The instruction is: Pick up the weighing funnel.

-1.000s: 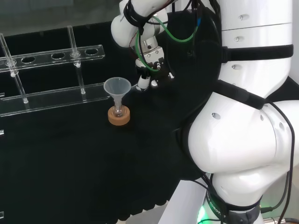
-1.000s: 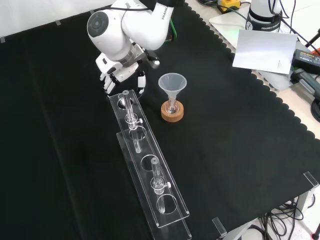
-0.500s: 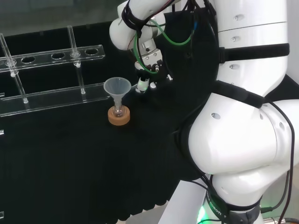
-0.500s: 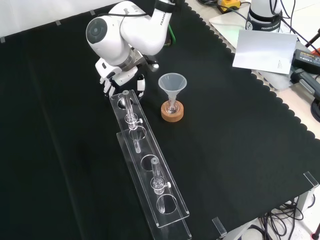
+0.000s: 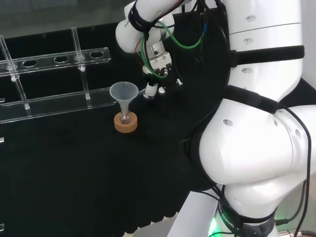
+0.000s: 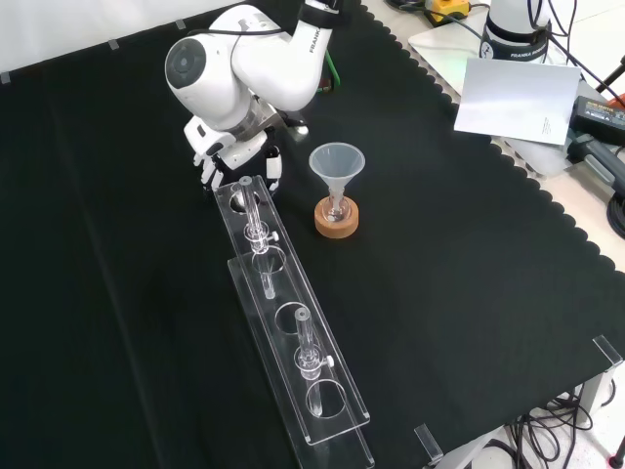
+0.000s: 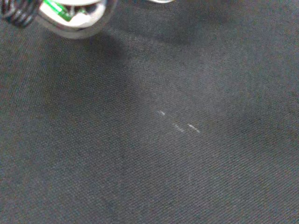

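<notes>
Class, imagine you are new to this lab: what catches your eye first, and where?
The arm's big white links loom at the head view's right. In the front view the clear funnel on its cork ring stands mid-cloth, with the hand beside the far end of a long clear rack to its left.

Your bench wears a matt black cloth (image 7: 187, 177), its fine woven ribs plain at the wrist camera. Over it the arm (image 5: 256, 148) gleams in smooth, glossy white shells that look like plastic, and the hand (image 6: 234, 145) shows the same hard white over black. You look through the clear, shiny funnel (image 6: 337, 161) to a rough tan cork ring (image 6: 337, 221). The rack (image 6: 293, 332) is clear and polished; the paper (image 6: 513, 98) lies dull white.
</notes>
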